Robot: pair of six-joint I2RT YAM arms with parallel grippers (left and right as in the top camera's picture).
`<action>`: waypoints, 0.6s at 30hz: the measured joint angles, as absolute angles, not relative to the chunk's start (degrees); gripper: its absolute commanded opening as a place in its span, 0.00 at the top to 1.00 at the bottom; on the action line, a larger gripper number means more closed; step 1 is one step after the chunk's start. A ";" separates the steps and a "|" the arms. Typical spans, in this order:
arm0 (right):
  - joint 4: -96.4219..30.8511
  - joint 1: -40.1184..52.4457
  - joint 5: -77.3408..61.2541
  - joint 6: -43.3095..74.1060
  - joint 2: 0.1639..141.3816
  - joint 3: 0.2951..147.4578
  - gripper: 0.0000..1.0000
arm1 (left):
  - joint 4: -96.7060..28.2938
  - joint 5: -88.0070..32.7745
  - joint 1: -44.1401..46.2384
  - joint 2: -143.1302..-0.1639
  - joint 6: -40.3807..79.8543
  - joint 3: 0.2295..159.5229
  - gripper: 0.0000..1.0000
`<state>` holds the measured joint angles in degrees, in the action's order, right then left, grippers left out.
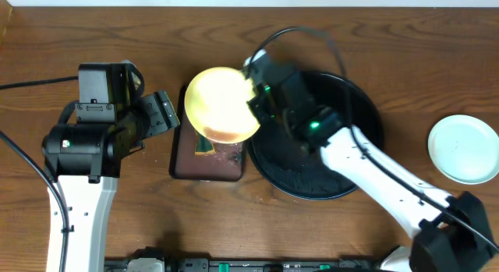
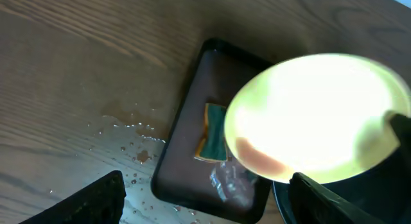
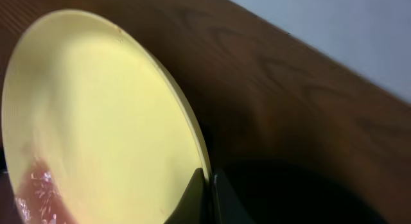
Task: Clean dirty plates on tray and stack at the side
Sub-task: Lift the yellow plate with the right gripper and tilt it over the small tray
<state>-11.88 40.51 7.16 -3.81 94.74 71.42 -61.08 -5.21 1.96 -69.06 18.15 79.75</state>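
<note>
My right gripper is shut on the rim of the pale yellow plate and holds it tilted above the small brown tray. The plate has a red-brown smear at its lower edge. It also shows in the left wrist view and in the right wrist view, where my right gripper pinches its rim. My left gripper is open and empty, left of the plate. The large round black tray lies under my right arm. A mint-white plate lies at the far right.
A green and yellow sponge lies in the small brown tray. Water drops spot the wooden table left of it. The black tray's rim shows at the bottom right of the left wrist view.
</note>
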 measured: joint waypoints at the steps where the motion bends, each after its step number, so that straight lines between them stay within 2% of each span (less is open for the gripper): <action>1: -11.11 41.28 8.29 -5.17 94.85 71.42 0.99 | -61.08 -5.21 1.96 -69.06 18.15 79.75 0.18; 11: -4.58 52.40 29.23 -22.48 94.87 71.42 0.99 | -61.08 -5.21 1.96 -69.06 18.15 79.75 0.18; 18: -2.57 54.83 40.60 -27.57 94.87 71.42 0.99 | -61.08 -5.21 1.96 -69.06 18.15 79.75 0.18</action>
